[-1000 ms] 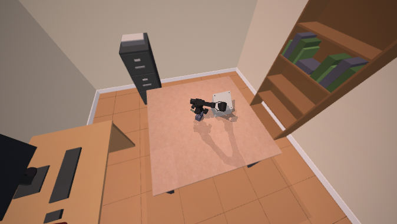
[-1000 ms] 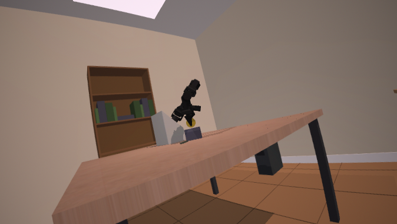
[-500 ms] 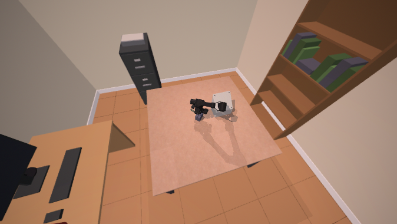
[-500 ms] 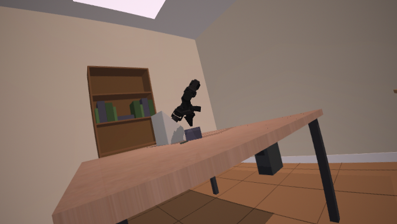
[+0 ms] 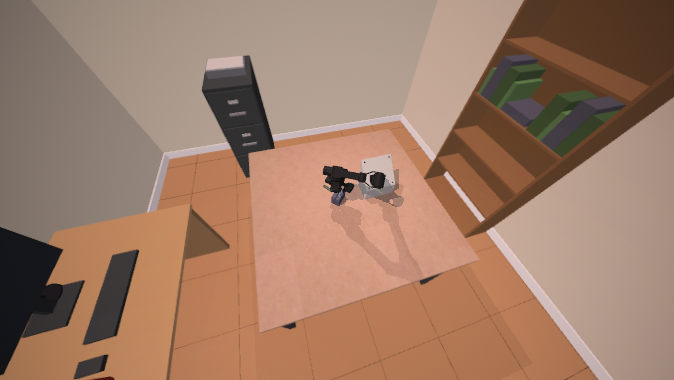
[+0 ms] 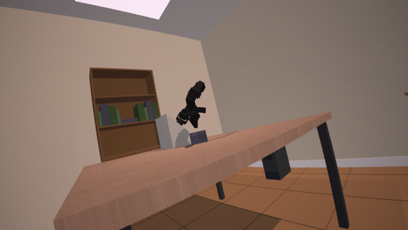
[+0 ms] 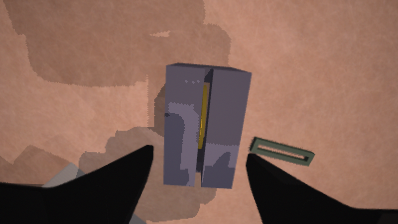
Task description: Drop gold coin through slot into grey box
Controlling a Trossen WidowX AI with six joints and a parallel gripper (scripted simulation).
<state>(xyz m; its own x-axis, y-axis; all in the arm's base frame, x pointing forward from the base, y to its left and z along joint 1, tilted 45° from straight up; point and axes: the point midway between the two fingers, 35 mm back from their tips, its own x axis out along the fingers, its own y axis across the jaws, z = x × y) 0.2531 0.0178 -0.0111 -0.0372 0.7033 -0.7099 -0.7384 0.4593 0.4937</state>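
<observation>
Spread wide and empty, the gripper (image 7: pixel 198 165) hangs directly above the grey box (image 7: pixel 206 125), its two dark fingers flanking the box at 7 and 5 o'clock in the wrist view. Between them the gold coin (image 7: pixel 203 116) sits edge-on in the lid's narrow slot (image 7: pixel 205 100), free of the fingers. Just beside the box, at 4 o'clock, lies the dark-green holder (image 7: pixel 282 151), flat on the table (image 5: pixel 320 260). Soft arm shadows fall across the pinkish wooden tabletop. Around it are orange floor tiles (image 5: pixel 400 335), a dark filing cabinet (image 5: pixel 236 112) at 11 o'clock and a bookshelf (image 5: pixel 550 110) at 2 o'clock.
</observation>
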